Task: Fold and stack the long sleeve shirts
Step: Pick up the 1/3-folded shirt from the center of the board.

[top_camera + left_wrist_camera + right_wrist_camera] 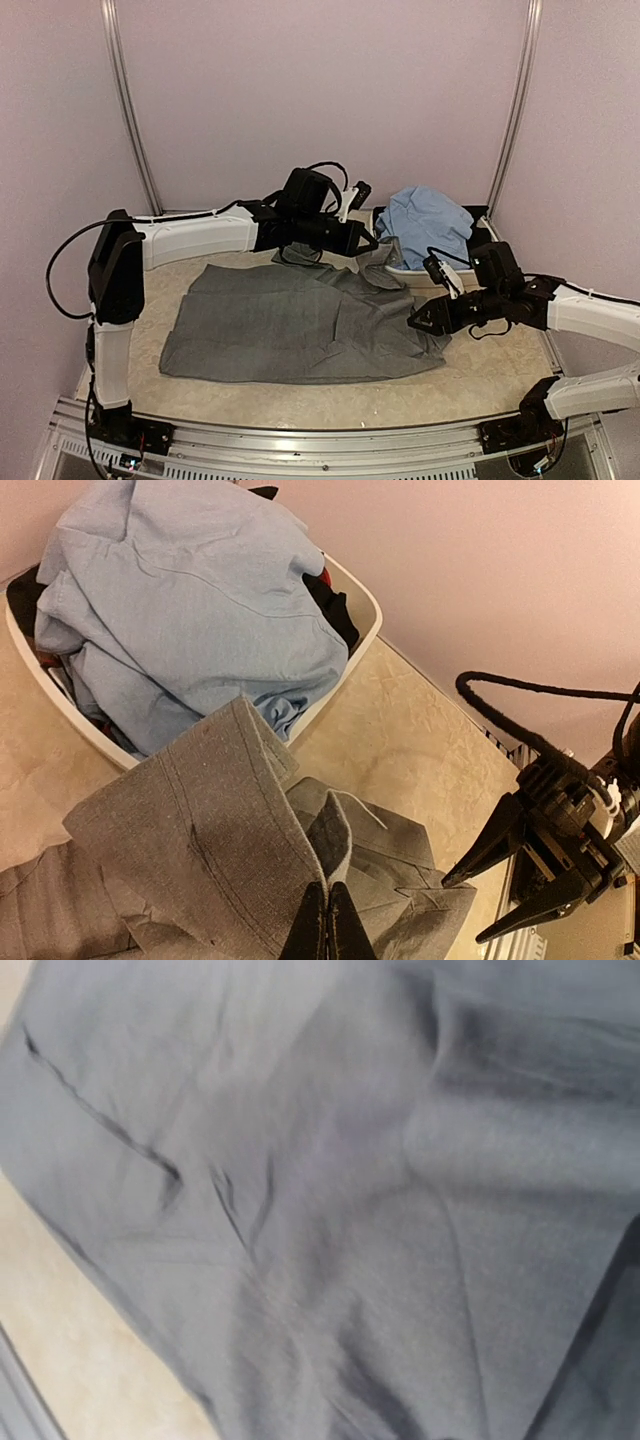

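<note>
Left wrist shows left end effector (327, 900) clamped on raised grey shirt (190, 820) fold.

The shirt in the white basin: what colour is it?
Light blue shirt; best seen in left wrist view.

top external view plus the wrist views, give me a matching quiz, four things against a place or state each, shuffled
1 grey shirt
2 light blue shirt
3 left gripper
4 right gripper

a open
b heaped in the white basin
c mostly spread on the table
d shut on the grey shirt

Pairs: 1-c, 2-b, 3-d, 4-a
</note>
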Robot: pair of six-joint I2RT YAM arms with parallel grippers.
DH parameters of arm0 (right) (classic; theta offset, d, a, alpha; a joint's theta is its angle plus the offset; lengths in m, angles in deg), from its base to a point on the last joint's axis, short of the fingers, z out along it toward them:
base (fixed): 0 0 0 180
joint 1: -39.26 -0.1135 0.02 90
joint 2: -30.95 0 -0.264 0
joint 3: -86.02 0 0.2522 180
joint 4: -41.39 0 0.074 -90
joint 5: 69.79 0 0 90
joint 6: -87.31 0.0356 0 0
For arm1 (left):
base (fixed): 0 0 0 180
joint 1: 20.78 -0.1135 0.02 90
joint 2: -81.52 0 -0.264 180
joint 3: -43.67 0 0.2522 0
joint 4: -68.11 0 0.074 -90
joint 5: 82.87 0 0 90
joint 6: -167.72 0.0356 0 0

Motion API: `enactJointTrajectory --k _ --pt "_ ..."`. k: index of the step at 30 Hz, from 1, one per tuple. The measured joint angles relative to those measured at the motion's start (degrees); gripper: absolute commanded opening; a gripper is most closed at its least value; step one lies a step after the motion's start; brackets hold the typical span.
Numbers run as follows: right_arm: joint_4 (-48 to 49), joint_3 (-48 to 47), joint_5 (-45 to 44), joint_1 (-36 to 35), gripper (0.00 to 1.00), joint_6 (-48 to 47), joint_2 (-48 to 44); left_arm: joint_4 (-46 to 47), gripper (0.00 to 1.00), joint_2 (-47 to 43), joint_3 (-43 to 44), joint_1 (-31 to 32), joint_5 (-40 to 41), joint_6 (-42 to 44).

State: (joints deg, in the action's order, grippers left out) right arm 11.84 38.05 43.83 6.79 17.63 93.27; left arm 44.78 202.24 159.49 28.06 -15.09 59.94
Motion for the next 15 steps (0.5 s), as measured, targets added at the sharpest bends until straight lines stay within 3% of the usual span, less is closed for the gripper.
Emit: enactJointTrajectory --k 3,6,15 --pt "-0.94 -1.84 -0.52 0.02 0.70 -0.11 -1.40 0.61 0.00 -3.52 -3.37 -0.98 0.07 -1.16" --pt "-1.22 -3.78 -0.72 0.02 0.76 0.00 -2.01 0.59 0.00 -6.82 -5.27 -1.88 0.07 -1.55" --pt "-1.36 -5.49 -1.40 0.02 0.78 -0.42 -2.03 0.59 0.00 -17.07 -8.41 -3.19 0.68 -3.15"
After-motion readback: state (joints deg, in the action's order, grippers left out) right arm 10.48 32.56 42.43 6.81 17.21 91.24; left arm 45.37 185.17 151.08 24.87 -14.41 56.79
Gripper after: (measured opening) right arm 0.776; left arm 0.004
